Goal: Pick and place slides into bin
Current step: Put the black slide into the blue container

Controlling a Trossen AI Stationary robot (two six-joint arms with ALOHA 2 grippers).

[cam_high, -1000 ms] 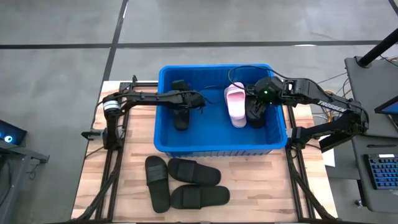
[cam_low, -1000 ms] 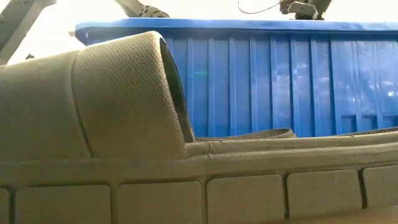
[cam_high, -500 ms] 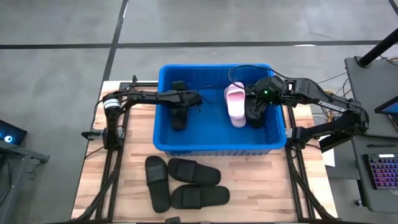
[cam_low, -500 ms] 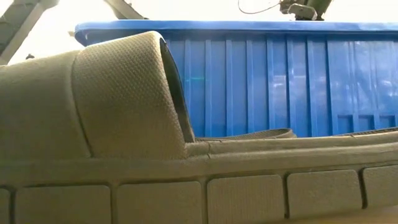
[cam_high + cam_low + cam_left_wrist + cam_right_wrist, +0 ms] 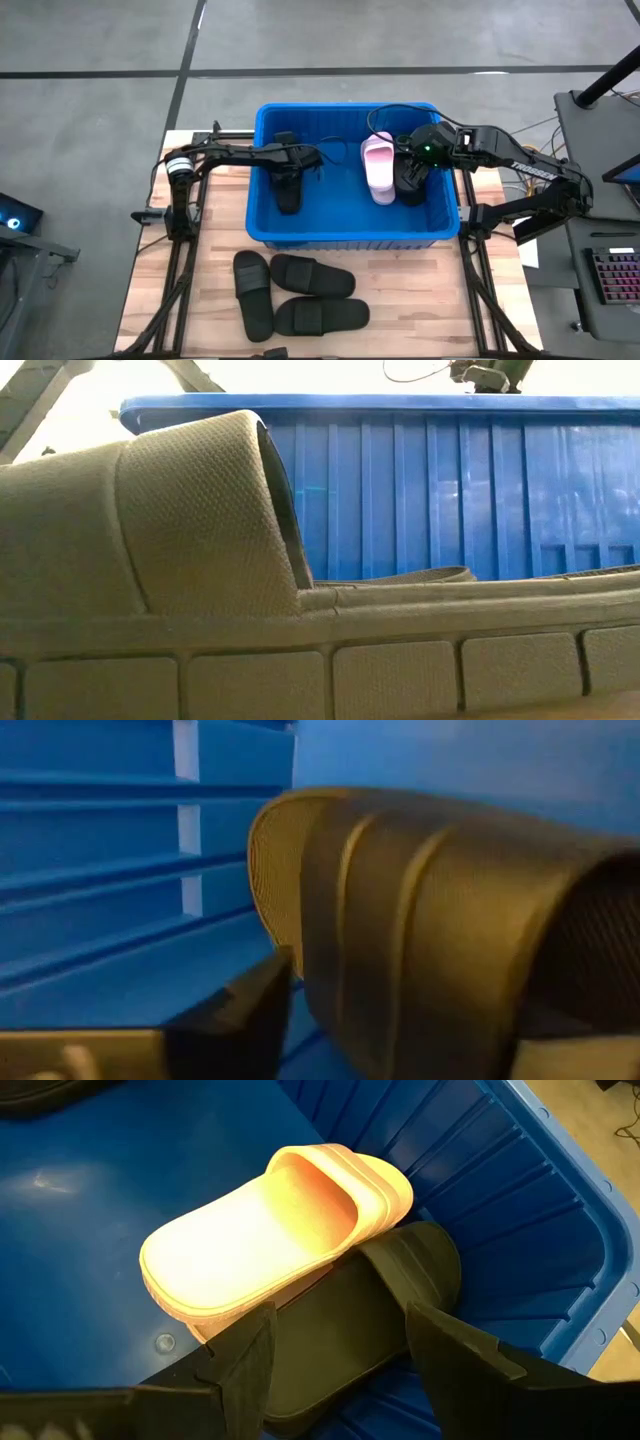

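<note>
Since the bin (image 5: pixel 352 238) already holds three slides, watch for snagging: your left gripper (image 5: pixel 300 158) sits against a black slide (image 5: pixel 288 180) inside, grip unclear, and could drag it out; right gripper (image 5: pixel 340 1350) hangs spread over the pink slide (image 5: pixel 270 1220) and its black neighbour (image 5: pixel 350 1325). Three matte black slides (image 5: pixel 300 295) wait on the table (image 5: pixel 420 310).

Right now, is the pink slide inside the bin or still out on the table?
Inside: the pink slide lies sole-down within the bin, beside a black slide.
</note>
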